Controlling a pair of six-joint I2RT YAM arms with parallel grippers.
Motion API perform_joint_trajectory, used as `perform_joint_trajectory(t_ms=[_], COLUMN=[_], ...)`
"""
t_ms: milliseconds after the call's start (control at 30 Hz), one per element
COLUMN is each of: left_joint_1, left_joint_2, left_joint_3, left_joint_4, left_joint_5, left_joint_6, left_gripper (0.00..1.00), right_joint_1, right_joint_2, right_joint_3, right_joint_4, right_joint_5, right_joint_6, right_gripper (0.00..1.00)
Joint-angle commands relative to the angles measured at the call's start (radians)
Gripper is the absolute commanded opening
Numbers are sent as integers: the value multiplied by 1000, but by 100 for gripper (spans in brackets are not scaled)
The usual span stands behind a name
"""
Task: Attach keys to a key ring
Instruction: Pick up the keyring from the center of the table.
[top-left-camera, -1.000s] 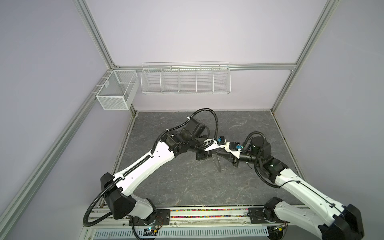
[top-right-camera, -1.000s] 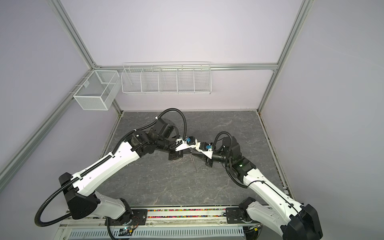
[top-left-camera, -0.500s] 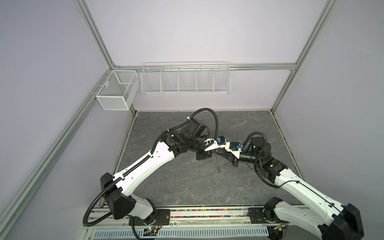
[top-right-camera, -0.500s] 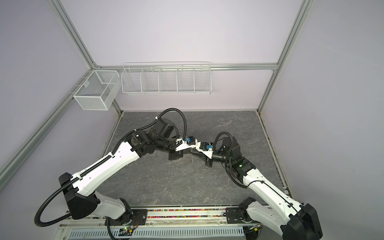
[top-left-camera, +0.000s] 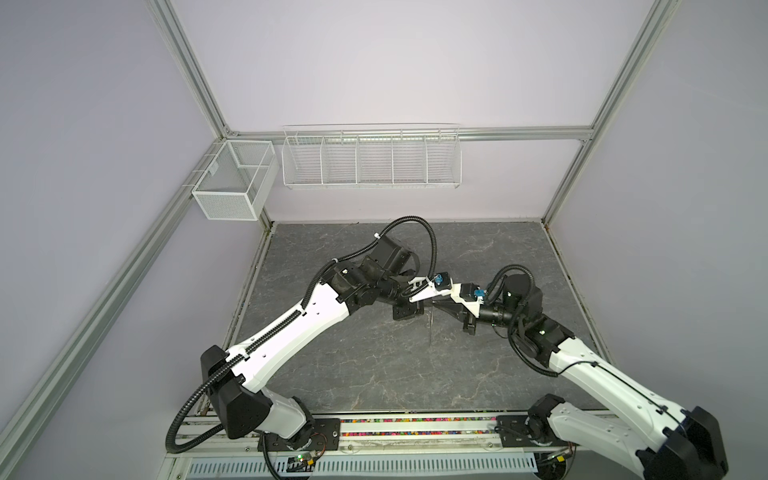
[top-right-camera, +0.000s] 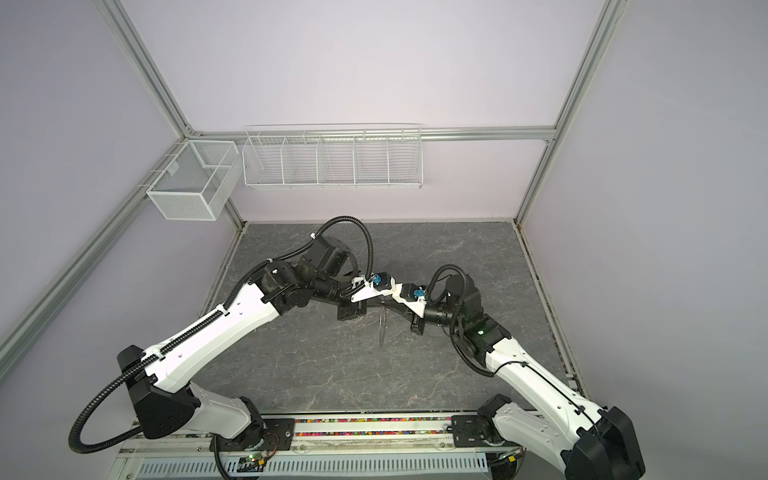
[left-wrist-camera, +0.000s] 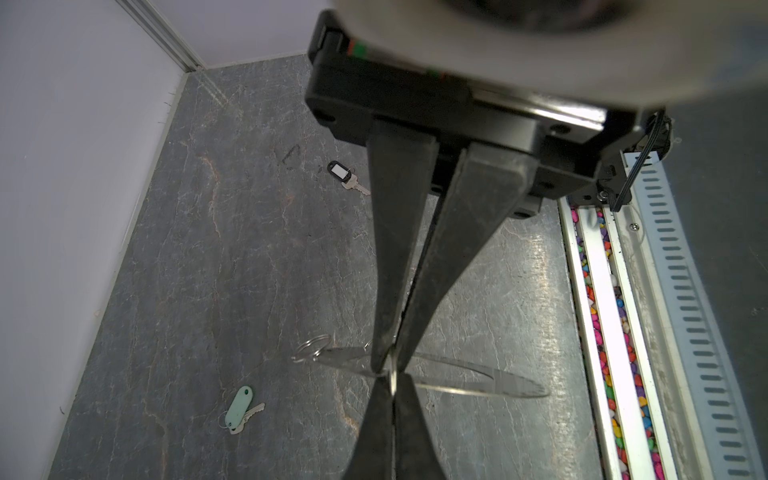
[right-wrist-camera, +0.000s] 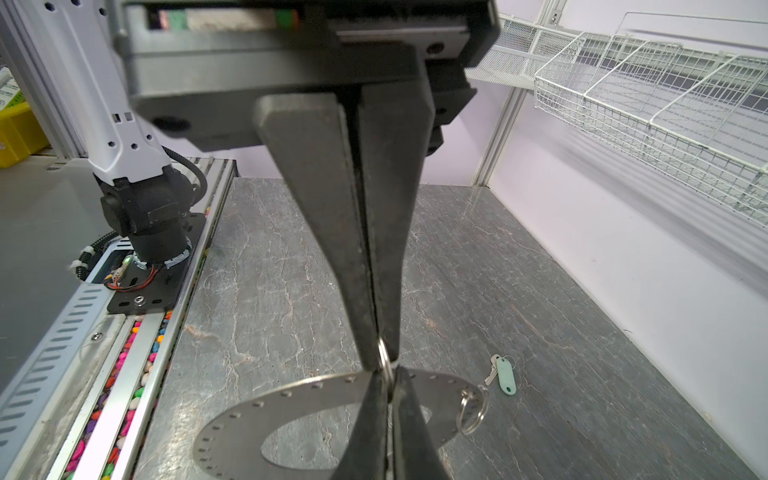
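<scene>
Tip-to-tip, left gripper (left-wrist-camera: 384, 365) and right gripper (right-wrist-camera: 380, 361) clamped on one key ring (right-wrist-camera: 291, 399), two keys (left-wrist-camera: 241, 409) well apart, open tabletop (left-wrist-camera: 208, 291) around

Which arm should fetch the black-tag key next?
Right, likely. The left gripper and right gripper are both shut at the key ring rim. The black-tag key lies past the left gripper's tips, on the right gripper's side. The left gripper can hold the ring meanwhile.

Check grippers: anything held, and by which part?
The left gripper pinches the key ring by its rim; the right gripper is shut on a small wire loop at that rim.
</scene>
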Motion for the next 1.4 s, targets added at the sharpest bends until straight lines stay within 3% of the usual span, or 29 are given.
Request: perform_joint_trajectory(t_ms=[0,133,200,300,467,567,933,1367], left_joint_1=[-10,-2,28,94,144,162,161,161], left_joint_2=[-1,-71,-118,-210,-408,-418,-325,-291], left_joint_3=[-24,-120,-183,-311,-680,-748,-779,-783], left_joint_4=[21,154,236,403,929,1081,1259,1296], left_joint_5=[-26,-62,-42,42,103,181,353,355], left_joint_6=[20,-7,-30,-77,-172,-255,-350,-357], left_gripper=[4,36,41,41,38,35,25,20], right_joint_1=[4,-1,-4,-9,-17,-21,-24,-24], right_joint_2=[1,10,12,13,19,21,11,-7], right_joint_3=[-17,-27,-28,-26,-11,-3,26,16], right_joint_4=[104,126,129,137,145,165,167,208], right_joint_5=[-30,-29,-28,-24,-42,-52,-69,-100], right_joint_6=[33,57,61,65,77,96,125,152], right_gripper=[7,7,7,7,7,7,7,7])
